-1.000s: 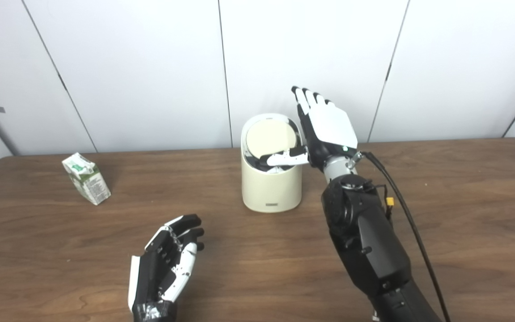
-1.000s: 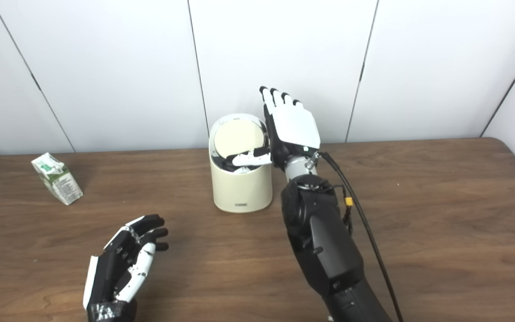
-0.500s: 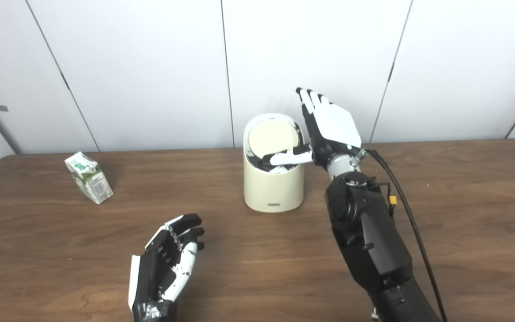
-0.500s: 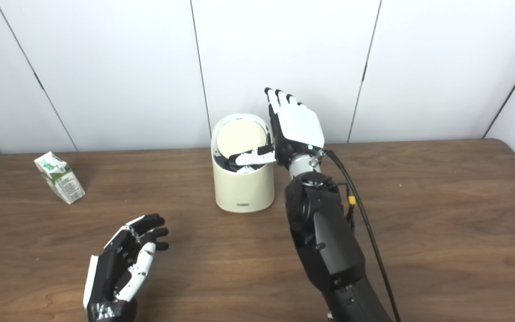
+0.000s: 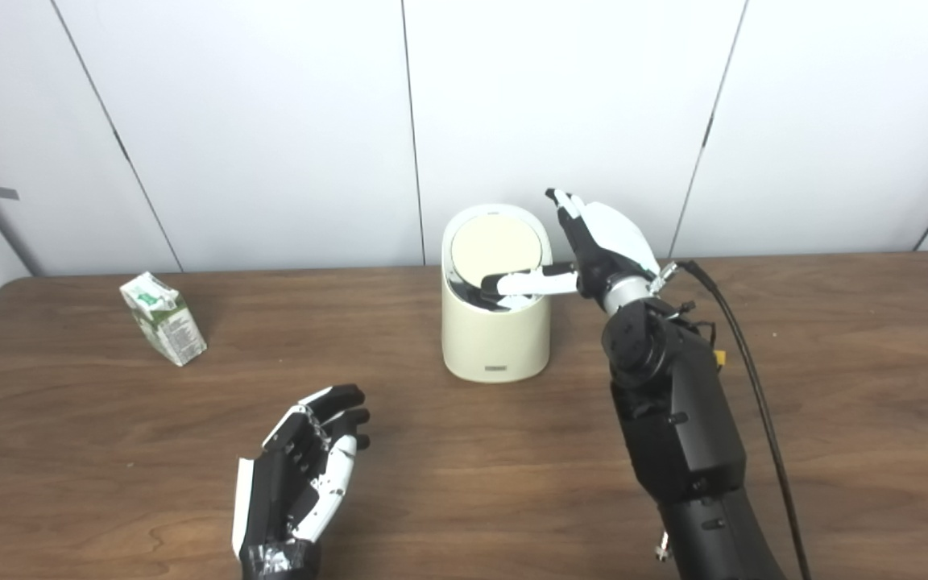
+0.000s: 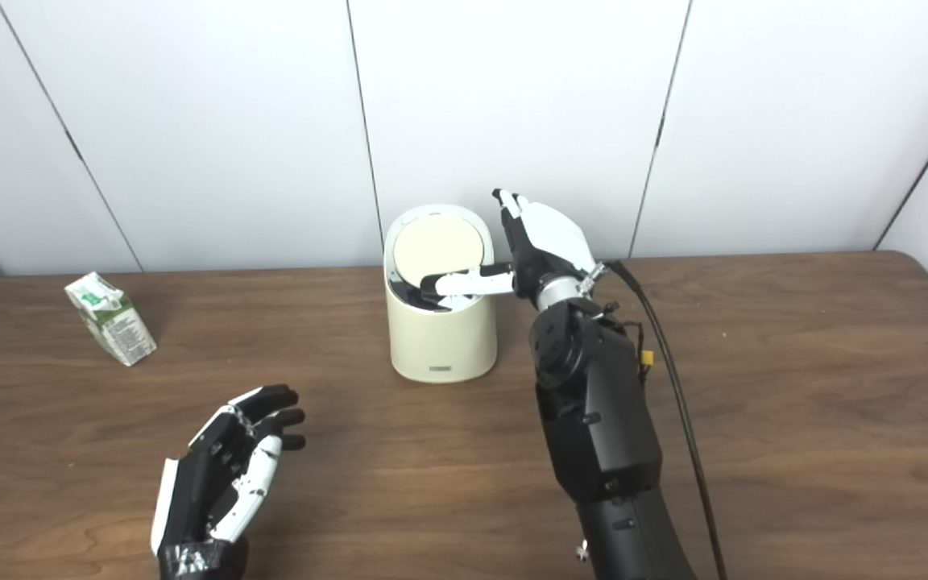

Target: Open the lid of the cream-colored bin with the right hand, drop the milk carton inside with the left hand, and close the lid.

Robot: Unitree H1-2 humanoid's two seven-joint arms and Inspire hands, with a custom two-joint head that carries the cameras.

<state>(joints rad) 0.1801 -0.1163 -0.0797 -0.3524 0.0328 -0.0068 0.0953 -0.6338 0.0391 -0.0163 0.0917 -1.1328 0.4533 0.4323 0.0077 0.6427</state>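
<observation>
The cream-colored bin (image 5: 496,338) stands at the middle back of the table. Its round lid (image 5: 496,246) is tipped up on edge inside the rim, with a dark gap below it. My right hand (image 5: 601,242) is open beside the bin's right side, its thumb (image 5: 530,283) reaching over the rim into the opening, fingers pointing up and back. The green and white milk carton (image 5: 164,320) stands at the far left, untouched. My left hand (image 5: 299,471) rests open near the front of the table, holding nothing.
A black cable (image 5: 742,354) runs along my right forearm (image 5: 673,419). White wall panels (image 5: 271,121) close off the back of the brown wooden table (image 5: 834,403).
My right hand has tilted forward and lowered, and its thumb still reaches across the bin's opening. The camera has shifted slightly. Left hand and carton are as before.
</observation>
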